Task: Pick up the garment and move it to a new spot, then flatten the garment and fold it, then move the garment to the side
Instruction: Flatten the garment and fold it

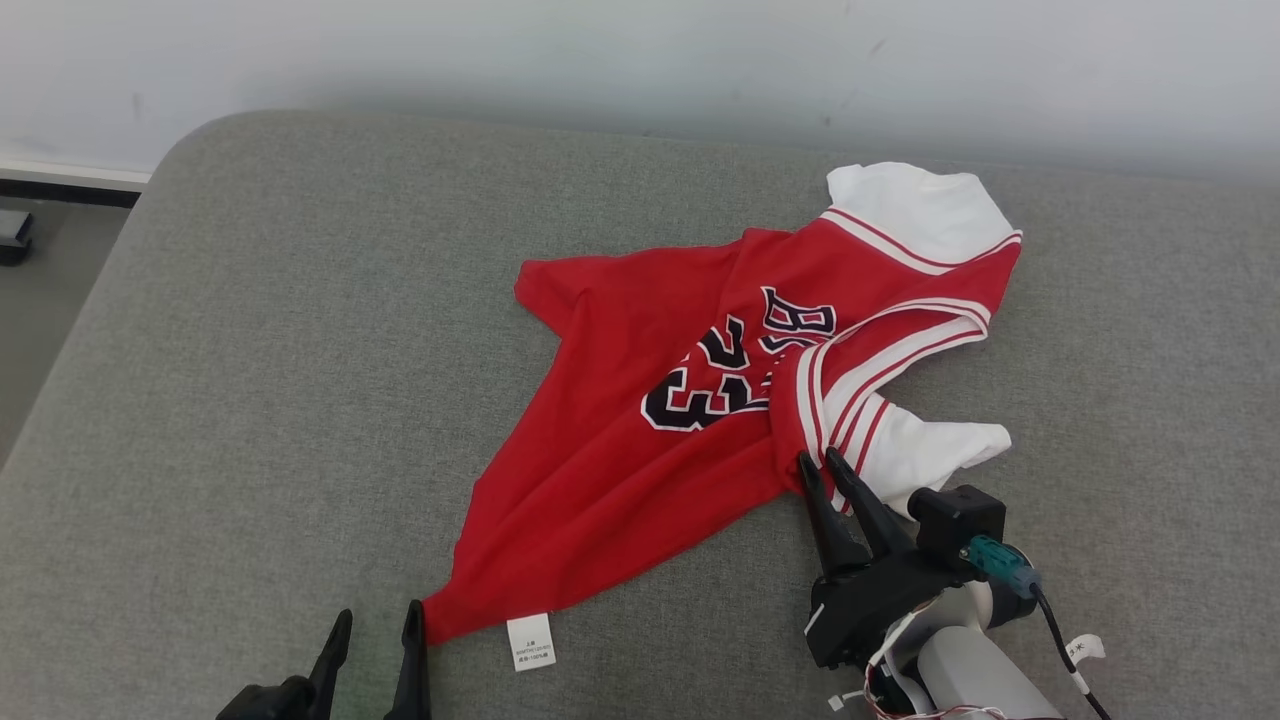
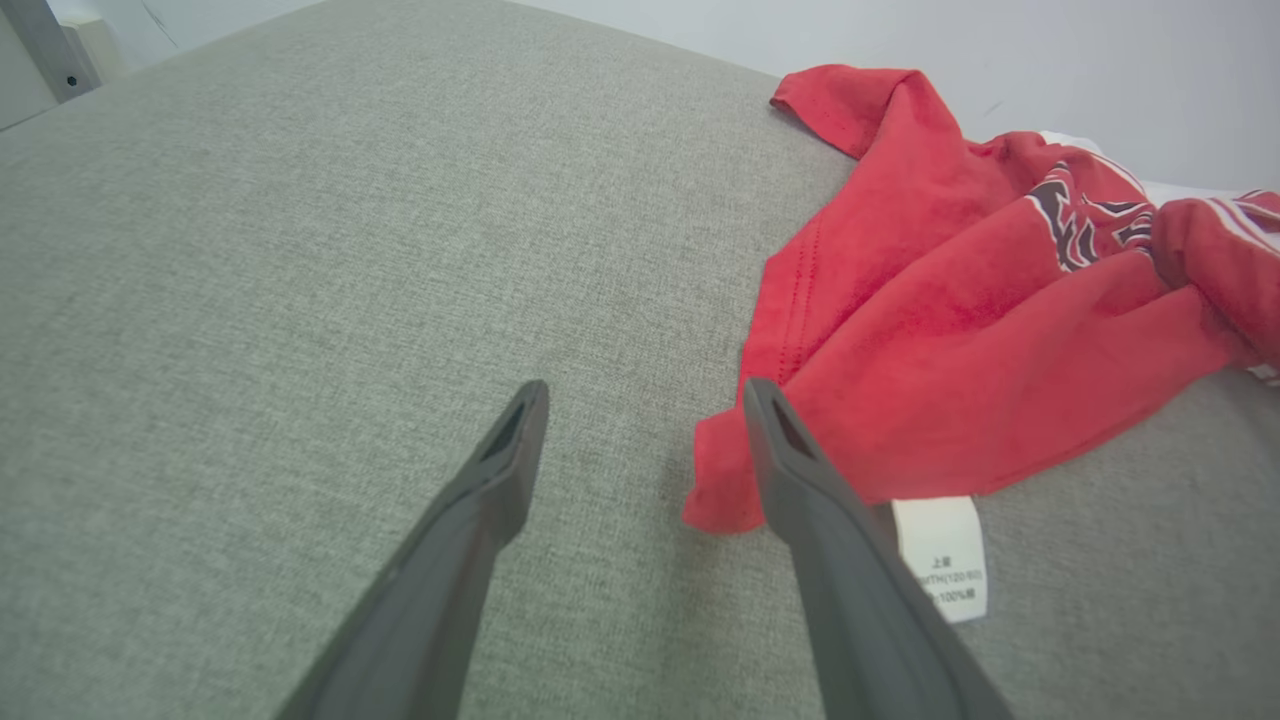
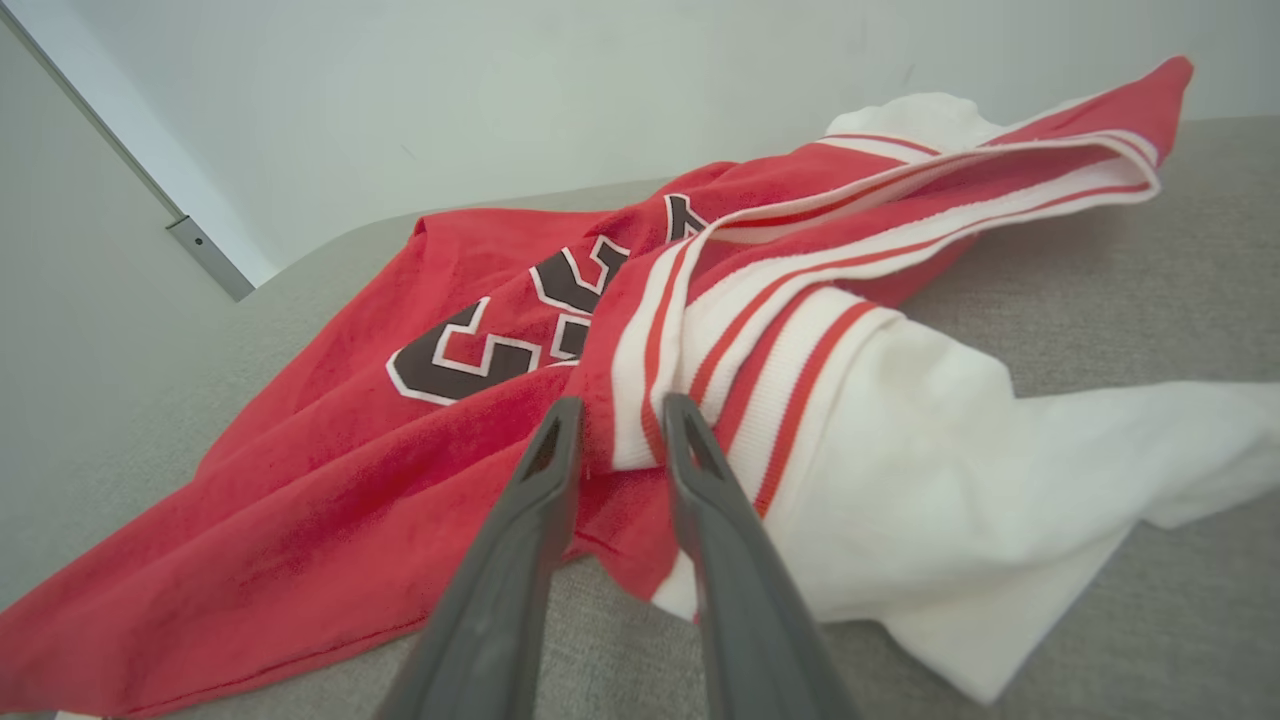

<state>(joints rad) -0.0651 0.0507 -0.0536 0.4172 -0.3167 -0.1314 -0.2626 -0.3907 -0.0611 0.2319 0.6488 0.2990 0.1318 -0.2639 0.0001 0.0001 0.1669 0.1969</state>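
Note:
The garment [image 1: 620, 460] is a red jersey with dark numbers, white-and-red striped trim and white sleeves, lying crumpled on the grey cushion [image 1: 280, 360]. My right gripper [image 1: 819, 456] sits at its near right side, with its fingers drawn close on a fold of red fabric and striped trim [image 3: 630, 430]. In the right wrist view the gripper [image 3: 624, 400] has cloth filling the gap between its fingers. My left gripper [image 1: 379, 610] stands open just left of the garment's near corner. In the left wrist view that gripper [image 2: 648, 390] has the red corner [image 2: 720, 480] against its right finger.
A white care label [image 1: 531, 641] hangs from the garment's near corner and also lies beside my left gripper's right finger. The cushion's rounded edge drops to the floor [image 1: 40, 300] at the left. A pale wall [image 1: 600, 50] runs behind the cushion.

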